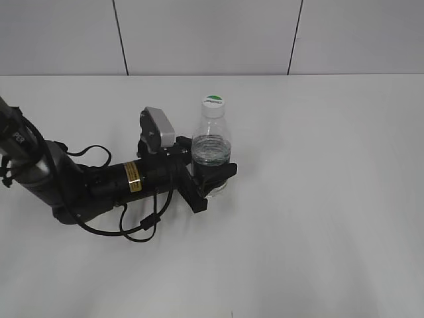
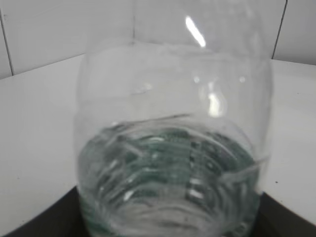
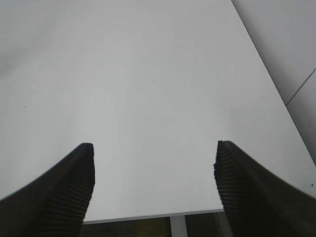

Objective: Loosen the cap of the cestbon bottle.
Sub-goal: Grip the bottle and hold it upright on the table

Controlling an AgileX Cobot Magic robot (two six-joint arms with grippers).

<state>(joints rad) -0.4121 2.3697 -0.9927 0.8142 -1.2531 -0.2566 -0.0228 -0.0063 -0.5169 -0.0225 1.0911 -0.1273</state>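
The cestbon bottle point(image 1: 212, 140) stands upright near the middle of the white table point(image 1: 331, 199), clear. Its white cap point(image 1: 213, 101) with a green mark sits on the neck. My left gripper point(image 1: 212, 183) lies low along the table and is shut on the bottle's lower body. In the left wrist view the bottle point(image 2: 173, 123) fills the frame, with dark fingers point(image 2: 29, 228) only at the bottom corners. My right gripper point(image 3: 154, 170) is open over bare table, nothing between its ribbed fingers point(image 3: 74, 190), and is out of the exterior view.
The left arm and its looped black cable point(image 1: 142, 228) lie on the table left of the bottle. A wall point(image 1: 212, 33) rises behind the table's far edge. The right wrist view shows a table edge point(image 3: 153, 216) just below the right gripper.
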